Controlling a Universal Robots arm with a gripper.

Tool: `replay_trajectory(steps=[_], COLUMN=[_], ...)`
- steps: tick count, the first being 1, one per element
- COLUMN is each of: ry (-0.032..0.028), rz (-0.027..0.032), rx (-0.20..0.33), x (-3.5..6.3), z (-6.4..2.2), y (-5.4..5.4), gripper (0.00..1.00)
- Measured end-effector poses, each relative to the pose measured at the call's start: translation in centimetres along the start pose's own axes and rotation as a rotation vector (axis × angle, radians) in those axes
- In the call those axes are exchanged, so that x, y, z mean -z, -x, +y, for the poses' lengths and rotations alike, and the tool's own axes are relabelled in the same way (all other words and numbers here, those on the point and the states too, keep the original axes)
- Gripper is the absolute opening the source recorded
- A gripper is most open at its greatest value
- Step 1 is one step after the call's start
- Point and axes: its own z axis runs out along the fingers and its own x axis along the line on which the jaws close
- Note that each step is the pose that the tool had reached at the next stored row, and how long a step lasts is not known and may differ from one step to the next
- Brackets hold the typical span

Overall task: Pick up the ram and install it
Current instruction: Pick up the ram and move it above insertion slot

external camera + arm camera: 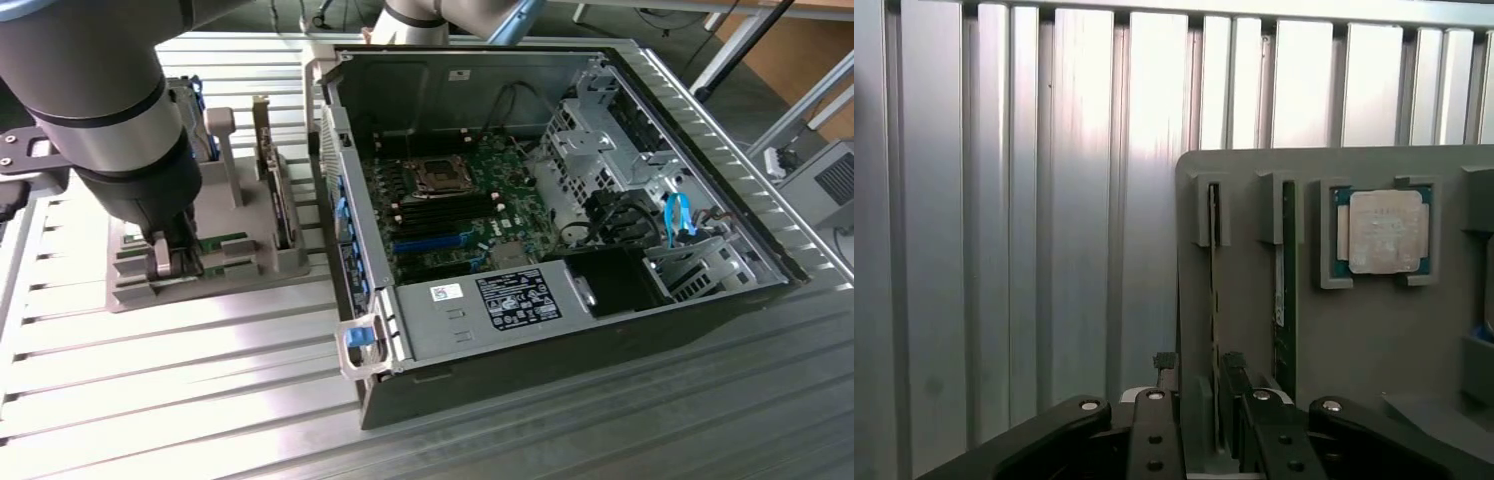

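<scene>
In the exterior view, at nine o'clock from the computer case, the gripper hangs over the grey holder. Its fingers are spread and released on either side of a ram stick standing on edge in its slot; nothing is grasped. A second stick, green with a white label, stands just beside it, then the processor chip. The ram stick looks light, stiff, thin and fragile, and is best pinched on its flat faces near the upper edge. The ribbed metal table looks hard and slick. The case walls crowd the motherboard, and table legs stand at one o'clock.
</scene>
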Motion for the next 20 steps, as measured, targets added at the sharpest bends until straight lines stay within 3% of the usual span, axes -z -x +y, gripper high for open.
replay_trajectory(steps=[14, 17, 20], ry=[0.0001, 0.0008, -0.0030], rz=[0.0001, 0.0006, -0.0013], rx=[0.000, 0.000, 0.000], x=[-2.88, -3.06, -2.72], z=[0.20, 0.22, 0.18], y=[-0.1, -0.1, -0.1], gripper=[0.29, 0.29, 0.29])
